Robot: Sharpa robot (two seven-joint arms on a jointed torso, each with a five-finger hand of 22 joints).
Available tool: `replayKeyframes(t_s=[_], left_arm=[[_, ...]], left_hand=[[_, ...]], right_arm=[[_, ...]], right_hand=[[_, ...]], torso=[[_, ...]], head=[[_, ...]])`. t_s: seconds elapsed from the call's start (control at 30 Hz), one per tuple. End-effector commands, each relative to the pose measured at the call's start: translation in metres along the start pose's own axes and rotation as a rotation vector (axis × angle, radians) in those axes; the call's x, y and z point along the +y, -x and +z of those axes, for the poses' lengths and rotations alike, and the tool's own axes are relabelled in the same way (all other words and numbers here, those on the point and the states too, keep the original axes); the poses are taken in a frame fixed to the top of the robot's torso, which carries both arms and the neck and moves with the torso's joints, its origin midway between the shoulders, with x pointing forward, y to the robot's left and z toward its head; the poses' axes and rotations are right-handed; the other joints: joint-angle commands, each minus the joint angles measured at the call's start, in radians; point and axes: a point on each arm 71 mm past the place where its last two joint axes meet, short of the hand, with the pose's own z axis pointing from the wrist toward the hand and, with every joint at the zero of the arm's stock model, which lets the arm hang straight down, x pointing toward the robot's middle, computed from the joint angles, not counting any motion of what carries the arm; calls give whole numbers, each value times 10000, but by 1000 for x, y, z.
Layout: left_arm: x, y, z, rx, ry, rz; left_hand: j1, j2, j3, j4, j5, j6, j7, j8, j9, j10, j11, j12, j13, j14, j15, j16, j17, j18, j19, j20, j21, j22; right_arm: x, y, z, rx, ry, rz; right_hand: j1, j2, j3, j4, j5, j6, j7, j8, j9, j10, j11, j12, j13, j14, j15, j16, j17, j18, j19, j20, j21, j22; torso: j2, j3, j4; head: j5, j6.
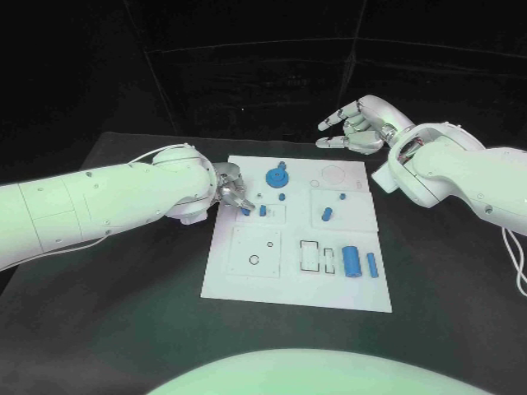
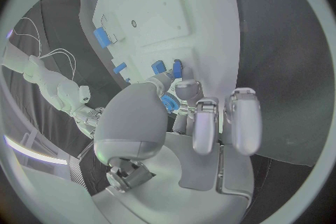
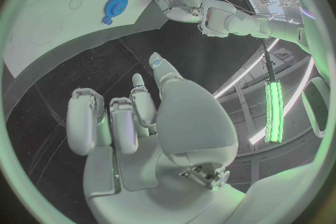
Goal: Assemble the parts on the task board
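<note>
From above, the white board (image 1: 297, 239) lay mid-worktop (image 1: 121, 329) with blue parts on it: a gear (image 1: 277, 176) near its far edge, a cylinder (image 1: 352, 262) toward the near right, and the left hand (image 1: 230, 191) at the board's left edge pinching a small blue part (image 1: 247, 211). The left wrist camera showed its fingers (image 2: 187, 91) closed on that part (image 2: 176, 69) just over the board. The right wrist camera showed the right hand (image 3: 150, 123) above bare worktop beyond the board, fingers (image 3: 162, 70) loosely curled and apart, holding nothing.

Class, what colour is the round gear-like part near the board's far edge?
Blue; the round gear-like part shows best in the head view.
</note>
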Motion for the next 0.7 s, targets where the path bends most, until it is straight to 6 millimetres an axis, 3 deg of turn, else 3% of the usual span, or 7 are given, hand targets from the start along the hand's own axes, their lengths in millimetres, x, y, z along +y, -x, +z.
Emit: replayKeyframes(t_s=[0.03, 0.7], left_arm=[[-1, -4, 0, 213, 8, 118], [-2, -2, 2, -57, 26, 128]], left_hand=[[-107, -31, -115, 30, -48, 31, -37, 56, 21, -18, -73, 34, 12, 1056, -63, 31, 2635, -110, 272, -69, 55, 854], [-533, -27, -890, 431, -48, 86, -71, 215, 147, 59, -103, 177, 109, 1056, -93, 31, 2635, -140, 335, -103, 144, 990]], right_arm=[[2, 0, 0, 19, 97, 17], [2, 0, 1, 20, 118, 18]], right_hand=[[11, 84, -73, -7, 40, -66, 19, 49, -14, -41, 9, -56, 121, 893, -63, -34, 2028, 134, -53, 0, -32, -12], [11, 84, -73, -7, 40, -66, 19, 49, -14, -41, 9, -56, 121, 893, -63, -34, 2028, 134, -53, 0, -32, -12]], torso=[[3, 2, 9], [0, 0, 3]], head=[[3, 1], [3, -1]])
